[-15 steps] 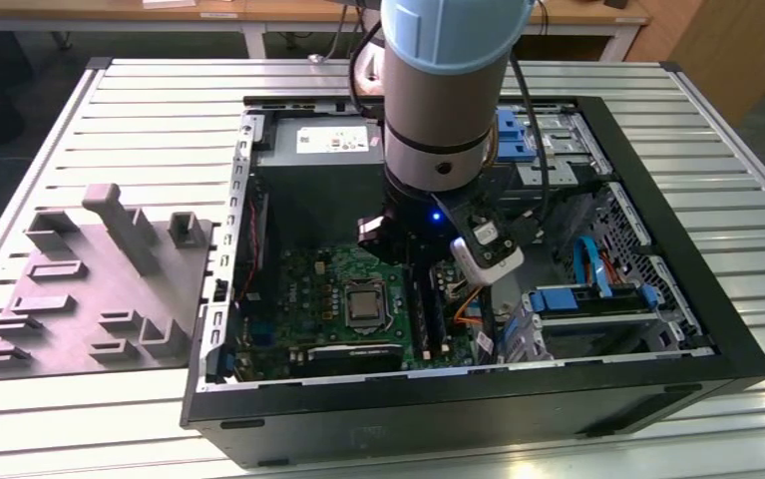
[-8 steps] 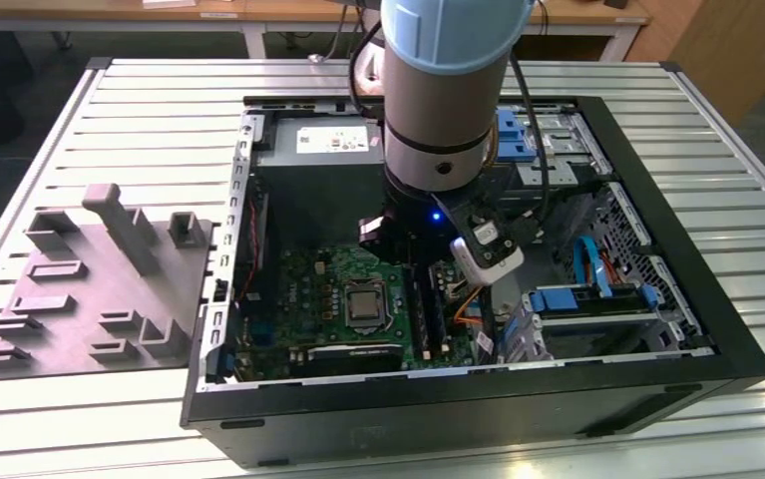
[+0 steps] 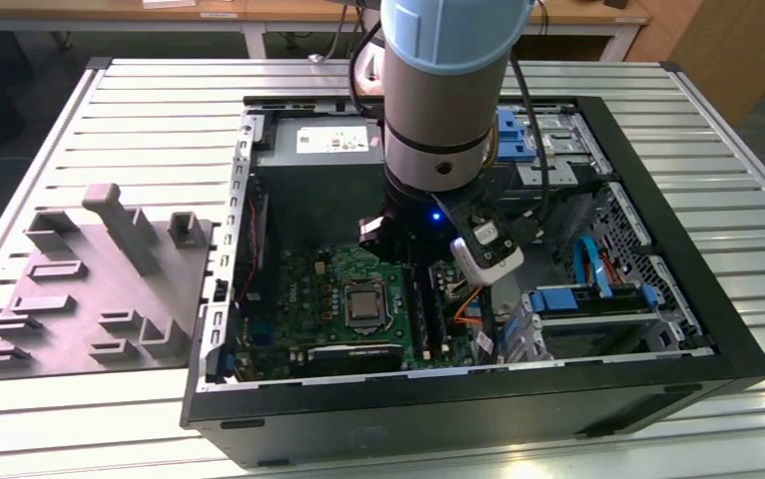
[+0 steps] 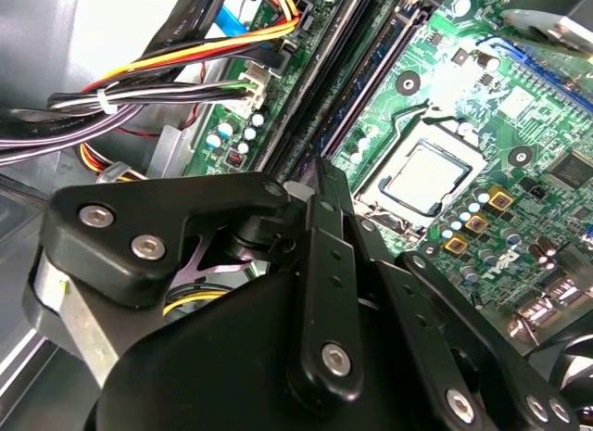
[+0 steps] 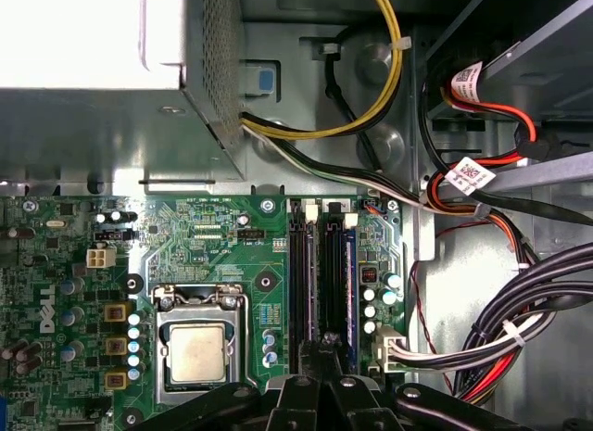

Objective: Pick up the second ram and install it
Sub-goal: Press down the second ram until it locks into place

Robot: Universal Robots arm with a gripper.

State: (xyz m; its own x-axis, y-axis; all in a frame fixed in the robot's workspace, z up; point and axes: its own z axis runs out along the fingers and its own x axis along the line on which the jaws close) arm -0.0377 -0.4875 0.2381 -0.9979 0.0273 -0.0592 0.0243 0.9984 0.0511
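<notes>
- First wrist view: the end effector (image 5: 326,343) hangs low over the memory slots (image 5: 317,273) inside the open case. Its fingers are drawn together. Nothing is pinched between them.
- The ram (image 5: 350,269) stands on edge in the outermost slot, on the side away from the processor (image 5: 196,352). It shows as a narrow dark-blue strip.
- Whether this stick is the second ram or the first cannot be told from these pictures.
- The relation that matters: the ram's long axis runs parallel to the slots, past the end effector's tips toward the power supply (image 5: 93,42). On the exterior view's clock face that line runs from 6 to 12.
- The tips sit near the middle of the ram, just beside it on the processor side. The ram therefore lies just off toward 3 o'clock and stretches away toward both 12 and 6 o'clock.
- Second wrist view: the end effector (image 4: 320,167) points at the middle of the blue strip (image 4: 371,88). It looks close to the strip, but contact cannot be confirmed.
- Exterior view: the arm (image 3: 442,90) reaches straight down into the case (image 3: 741,339), which lies on its side on the slatted worktop (image 3: 156,110).
</notes>
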